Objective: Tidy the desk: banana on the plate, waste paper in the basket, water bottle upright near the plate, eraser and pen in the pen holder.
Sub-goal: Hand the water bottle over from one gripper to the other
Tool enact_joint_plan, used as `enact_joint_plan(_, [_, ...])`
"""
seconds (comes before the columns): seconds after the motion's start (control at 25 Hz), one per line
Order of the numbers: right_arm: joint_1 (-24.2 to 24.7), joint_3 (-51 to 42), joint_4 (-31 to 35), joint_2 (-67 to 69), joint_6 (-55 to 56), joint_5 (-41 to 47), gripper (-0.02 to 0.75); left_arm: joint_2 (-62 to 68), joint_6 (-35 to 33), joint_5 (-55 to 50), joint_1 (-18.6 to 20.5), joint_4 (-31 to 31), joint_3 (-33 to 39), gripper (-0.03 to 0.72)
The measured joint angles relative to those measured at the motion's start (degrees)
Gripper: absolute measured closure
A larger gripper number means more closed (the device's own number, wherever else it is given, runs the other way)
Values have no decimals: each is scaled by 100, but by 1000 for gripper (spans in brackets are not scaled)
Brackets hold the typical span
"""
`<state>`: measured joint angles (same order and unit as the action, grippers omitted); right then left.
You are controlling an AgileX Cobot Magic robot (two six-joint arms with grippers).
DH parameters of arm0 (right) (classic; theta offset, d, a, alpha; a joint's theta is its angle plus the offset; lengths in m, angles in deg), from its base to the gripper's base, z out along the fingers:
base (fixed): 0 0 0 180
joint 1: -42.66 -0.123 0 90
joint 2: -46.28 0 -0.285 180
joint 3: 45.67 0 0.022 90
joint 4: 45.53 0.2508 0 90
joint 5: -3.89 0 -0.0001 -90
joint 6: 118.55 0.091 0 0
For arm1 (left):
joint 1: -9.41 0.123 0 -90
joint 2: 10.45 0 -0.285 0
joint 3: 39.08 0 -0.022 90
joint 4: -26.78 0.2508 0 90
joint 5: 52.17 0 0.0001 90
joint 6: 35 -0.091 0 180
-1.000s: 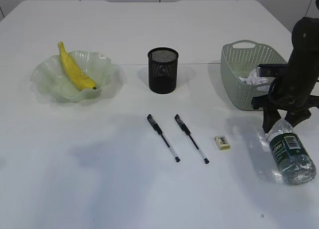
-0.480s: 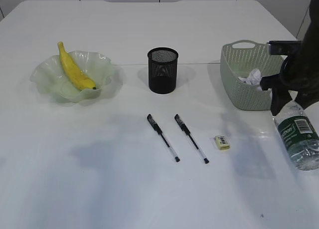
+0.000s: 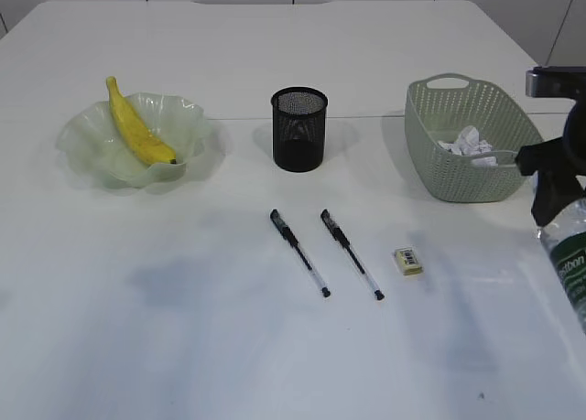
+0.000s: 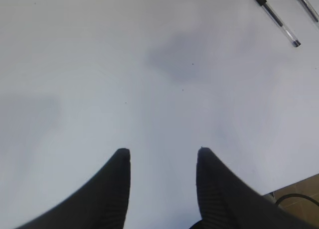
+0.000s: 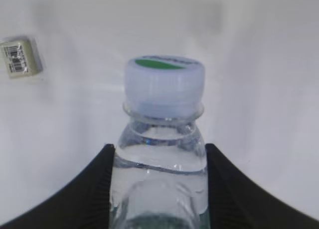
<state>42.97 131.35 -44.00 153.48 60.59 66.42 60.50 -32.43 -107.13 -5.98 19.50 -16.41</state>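
My right gripper [image 5: 158,146] is shut on the shoulder of the clear water bottle [image 5: 163,84], just below its white cap. In the exterior view the bottle [image 3: 572,251] hangs tilted at the right edge, off the table, under the right gripper [image 3: 549,199]. The banana [image 3: 137,127] lies in the pale green plate [image 3: 87,150] at the left. Crumpled waste paper [image 3: 469,144] sits in the green basket [image 3: 430,109]. Two pens [image 3: 299,253] [image 3: 352,254] and the eraser [image 3: 408,261] lie in front of the black mesh pen holder [image 3: 298,129]. My left gripper [image 4: 160,151] is open over bare table.
The left wrist view catches the ends of both pens [image 4: 273,17] [image 4: 306,2] at its top right and the table's edge at the bottom right. The eraser [image 5: 20,57] lies on the table to the upper left in the right wrist view.
My right gripper has lifted the water bottle off the table and carried it right, to the edge of the exterior view. Everything else lies as before.
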Motion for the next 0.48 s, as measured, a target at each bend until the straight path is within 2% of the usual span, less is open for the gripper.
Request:
enact_joint_plan(0.28, [0, -708, 35, -1260, -28, -262, 373, 0, 0, 0, 0, 0, 0, 383])
enact_joint_plan(0.48, [0, -734, 774, -1856, -561, -642, 373, 0, 0, 0, 0, -5, 0, 383])
